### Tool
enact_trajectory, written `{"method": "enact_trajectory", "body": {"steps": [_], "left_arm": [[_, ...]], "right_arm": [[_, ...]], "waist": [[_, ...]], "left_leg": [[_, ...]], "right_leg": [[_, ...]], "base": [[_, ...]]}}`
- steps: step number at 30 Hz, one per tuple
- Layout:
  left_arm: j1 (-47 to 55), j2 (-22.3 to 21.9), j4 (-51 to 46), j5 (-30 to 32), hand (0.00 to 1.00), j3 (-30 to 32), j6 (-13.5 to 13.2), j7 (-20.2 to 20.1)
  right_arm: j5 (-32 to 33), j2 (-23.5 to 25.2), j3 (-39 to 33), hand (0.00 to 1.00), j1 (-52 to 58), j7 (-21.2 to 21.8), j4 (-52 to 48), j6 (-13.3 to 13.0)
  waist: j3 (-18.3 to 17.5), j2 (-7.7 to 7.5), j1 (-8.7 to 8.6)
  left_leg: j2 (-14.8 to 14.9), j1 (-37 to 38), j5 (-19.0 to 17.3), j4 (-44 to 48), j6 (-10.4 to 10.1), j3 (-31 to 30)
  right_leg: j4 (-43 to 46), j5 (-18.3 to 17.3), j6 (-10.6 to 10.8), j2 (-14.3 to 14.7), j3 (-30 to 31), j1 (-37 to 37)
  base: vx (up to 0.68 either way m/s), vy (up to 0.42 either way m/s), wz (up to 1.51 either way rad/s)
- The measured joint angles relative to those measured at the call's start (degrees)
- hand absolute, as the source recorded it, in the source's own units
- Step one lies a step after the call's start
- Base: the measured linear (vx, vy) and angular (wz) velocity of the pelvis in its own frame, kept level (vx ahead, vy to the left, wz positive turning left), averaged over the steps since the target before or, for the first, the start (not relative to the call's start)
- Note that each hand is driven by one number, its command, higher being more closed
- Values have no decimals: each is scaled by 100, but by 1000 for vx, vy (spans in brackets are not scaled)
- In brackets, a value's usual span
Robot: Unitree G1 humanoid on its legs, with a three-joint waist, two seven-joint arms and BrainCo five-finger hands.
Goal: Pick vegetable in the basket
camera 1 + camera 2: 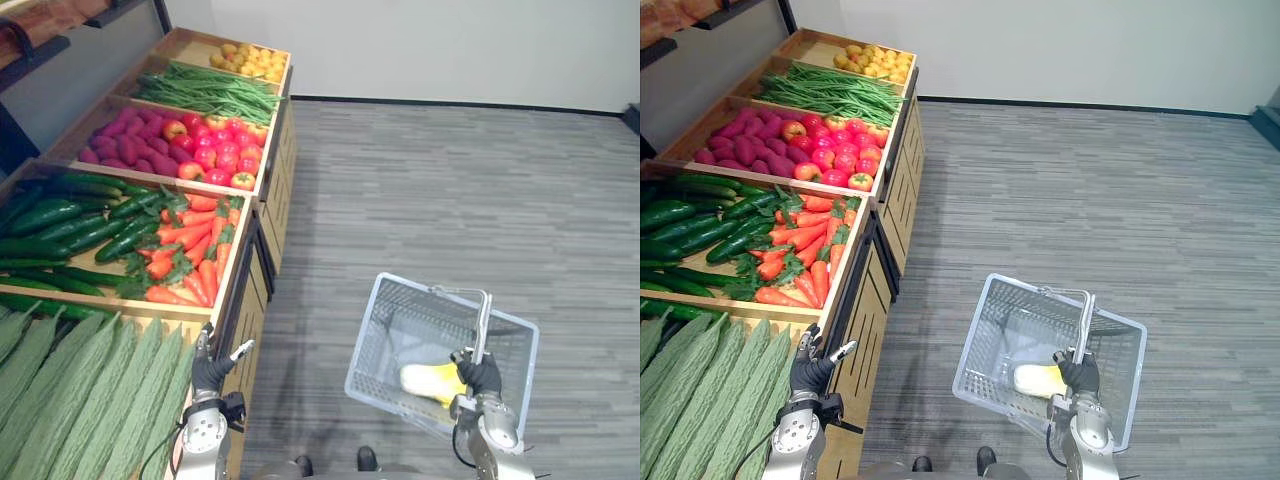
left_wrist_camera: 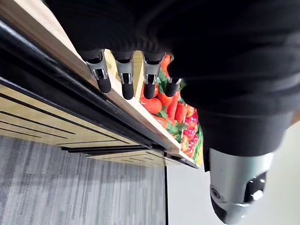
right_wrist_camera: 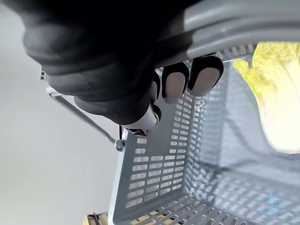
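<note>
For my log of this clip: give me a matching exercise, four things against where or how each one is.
1 right hand
2 left hand
3 cabbage
4 carrots

A in the crate beside the cucumbers
B inside the basket
C fingers straight, at the stand edge
D curled round the handle

Pairs: 1-D, 2-C, 3-B, 4-A
</note>
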Motion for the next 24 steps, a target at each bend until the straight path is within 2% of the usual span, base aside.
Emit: {"method": "enact_trajectory", "body": {"steps": [1, 3, 4, 5, 6, 7, 8, 9, 10, 11, 12, 14, 16, 18, 19, 20, 21, 22, 23, 24], "left_arm": [[-2, 26, -78, 1, 0, -16, -5, 64], [-46, 42, -86, 0, 0, -15, -5, 108], [-118, 67, -83, 0, 0, -9, -5, 131], [-271, 74, -64, 10, 0, 9, -5, 241], [-292, 87, -56, 29, 0, 15, -8, 282], [-295, 84, -27, 51, 0, 13, -9, 288], [-341, -45, 67, 109, 0, -3, -2, 321], [-324, -187, -8, 150, 0, 57, -21, 318], [-313, -251, -74, 150, 0, 56, -26, 318], [-301, -337, -154, 149, 0, 66, -29, 315], [-287, -425, -210, 149, 0, 35, -32, 268], [-195, -467, -218, 149, 0, 30, -31, 214], [-71, -489, -302, 146, 0, -90, -19, 211], [-94, -498, -456, 136, 0, -167, -21, 209], [-154, -508, -646, 134, 0, -251, -33, 213], [-192, -510, -700, 135, 0, -294, -59, 215], [-319, -520, -718, 138, 0, -398, -115, 215], [-385, -517, -718, 138, 0, -461, -127, 215], [-472, -508, -714, 148, 0, -514, -154, 213], [-489, -496, -713, 148, 0, -513, -154, 215]], "right_arm": [[-1, 2, 7, 100, -1, 2, 0, 2], [-2, -18, -1, 100, -49, -1, -1, -11], [-1, -39, -34, 100, -149, -3, 1, -9], [-2, -93, -56, 100, -209, -4, 7, -9], [-18, -95, -44, 100, -203, -4, 14, -4], [-24, -114, -40, 100, -202, 0, 25, 0], [-26, -239, -2, 100, -240, -7, 58, 5], [-25, -298, 28, 100, -275, 1, 49, 5], [-25, -305, 51, 100, -291, 6, 49, 5], [-25, -307, 77, 100, -282, 19, 9, 5], [-5, -301, 192, 100, -204, 18, -67, 5], [30, -286, 332, 100, -131, 8, -252, 4], [39, -249, 381, 100, -92, -59, -528, -29], [63, -232, 335, 100, -95, -113, -625, -42], [88, -216, 158, 100, -85, -127, -703, -44], [90, -218, 69, 100, -77, -131, -712, -61], [90, -217, -125, 100, -16, -185, -712, -81], [90, -237, -223, 100, 29, -212, -711, -85], [90, -302, -489, 100, 55, -233, -615, -84], [90, -303, -547, 100, 49, -241, -554, -84]], "waist": [[-26, -56, 23], [-28, -55, 4], [-8, -14, -3], [13, 1, -172], [-25, -110, -226], [-12, -55, -265], [38, 269, -262], [10, 405, -205], [-2, 442, -198], [-1, 500, -188], [8, 532, -137], [13, 528, -97], [16, 524, -82], [18, 522, -21], [7, 542, 22], [4, 549, 6], [-21, 587, -19], [-62, 653, -52], [-116, 738, -141], [-130, 751, -134]], "left_leg": [[6, 56, -84, 0, -27, -23], [46, 88, -171, 9, -44, -123], [113, 99, -252, 5, -112, -194], [121, 247, -341, -34, -316, -507], [58, 501, -499, -28, -487, -741], [83, 617, -600, -2, -555, -878], [327, 781, -632, 4, -655, -1079], [490, 667, -483, 267, -877, -1226], [558, 554, -426, 559, -893, -1310], [666, 317, -339, 1171, -1014, -1421], [880, -237, 216, 2502, -987, -1444], [1199, -761, 801, 3576, -952, -1178], [1495, -1296, 683, 4172, -846, -425], [1609, -1414, 515, 3777, -817, 186], [1703, -1400, 475, 3015, -832, 930], [1724, -1380, 480, 2677, -833, 1266], [1772, -1327, 515, 2044, -806, 1985], [1769, -1308, 584, 1758, -720, 2306], [1619, -1154, 550, 1178, -437, 2807], [1468, -1075, 522, 966, -391, 2806]], "right_leg": [[-205, -45, -25, -35, -90, -165], [-897, -4, -21, -25, -64, -261], [-1579, 211, 22, 114, 163, -357], [-3109, 1112, 194, 230, 753, -326], [-3442, 1473, 128, 160, 1028, -245], [-3304, 1952, 80, 141, 1036, -197], [-2873, 1990, -94, 348, 795, -183], [-2538, 1620, -207, 436, 582, -237], [-2440, 1443, -272, 480, 471, -214], [-2397, 1285, -374, 575, 282, -87], [-2459, 1121, -564, 744, 14, 260], [-2725, 1026, -701, 857, -151, 698], [-3115, 961, -804, 811, -340, 1266], [-3326, 936, -832, 701, -535, 1548], [-3499, 888, -799, 573, -859, 1779], [-3529, 838, -759, 528, -1022, 1848], [-3549, 736, -688, 441, -1405, 1964], [-3543, 669, -646, 408, -1576, 2011], [-3331, 412, -488, 291, -1948, 2047], [-3204, 316, -429, 204, -2010, 2027]], "base": [[210, 15, 3], [305, -37, 8], [627, -144, 68], [703, -211, 103], [799, -317, 123], [652, -328, 87], [610, -341, 74], [461, -275, 62], [338, -227, 58], [391, -268, 66], [376, -257, 63], [359, -230, 51], [404, -199, 54], [264, -67, 66], [226, -24, 97], [199, 14, 145], [147, 34, 137], [207, 99, 196], [166, 106, 149], [186, 146, 130]]}}
